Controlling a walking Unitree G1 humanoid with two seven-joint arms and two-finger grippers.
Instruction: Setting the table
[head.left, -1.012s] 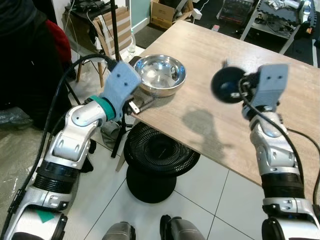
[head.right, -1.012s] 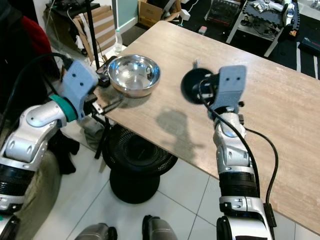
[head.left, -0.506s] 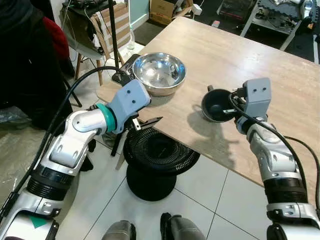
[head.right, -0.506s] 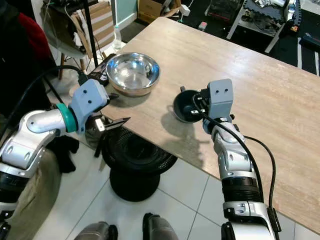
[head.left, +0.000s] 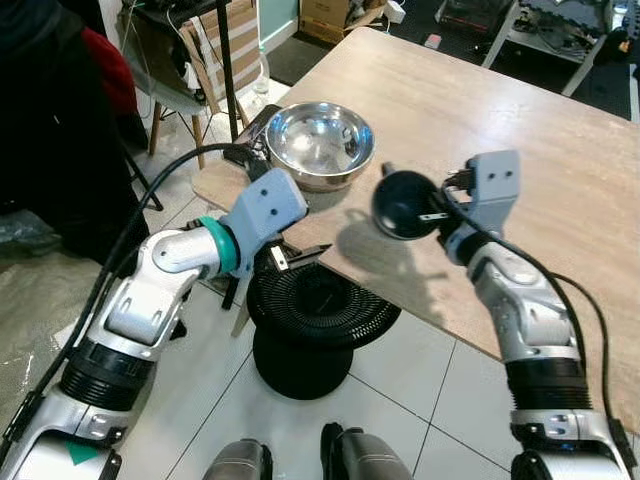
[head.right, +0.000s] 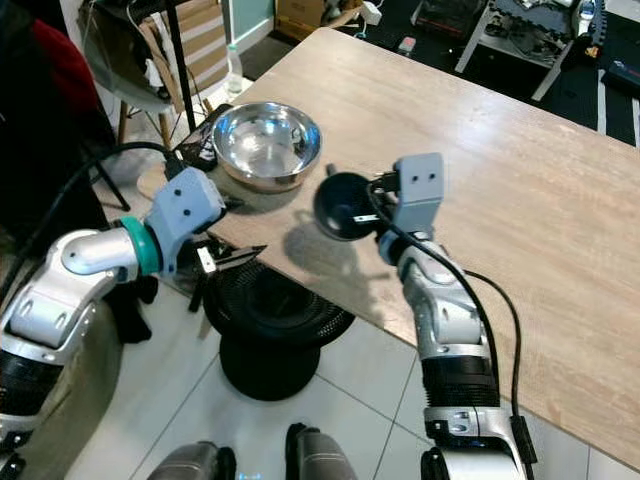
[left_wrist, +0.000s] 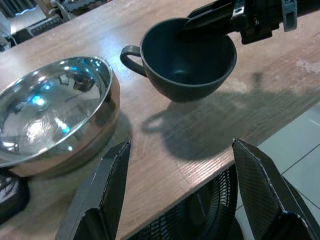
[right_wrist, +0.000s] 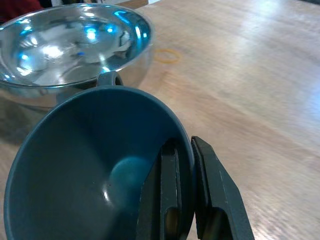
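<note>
A dark blue cup (head.left: 402, 205) hangs tilted a little above the wooden table (head.left: 560, 150), casting a shadow on it. My right gripper (right_wrist: 184, 145) is shut on the cup's rim, one finger inside and one outside. The cup's handle (left_wrist: 127, 54) points toward a shiny steel bowl (head.left: 320, 140) that stands near the table's corner. My left gripper (head.left: 295, 258) is open and empty. It sits just off the table's near edge, below the bowl and facing the cup (left_wrist: 189, 57).
A black round fan (head.left: 315, 310) stands on the tiled floor under the table's edge. A black flat object (head.left: 250, 150) lies beside the bowl. A person in dark clothes (head.left: 50, 120) is at the left, with a chair and boxes (head.left: 230, 50) behind.
My right gripper lowered the cup toward the table, then carried it left toward the bowl and raised it slightly. My left gripper dropped from beside the bowl to below the table's edge.
</note>
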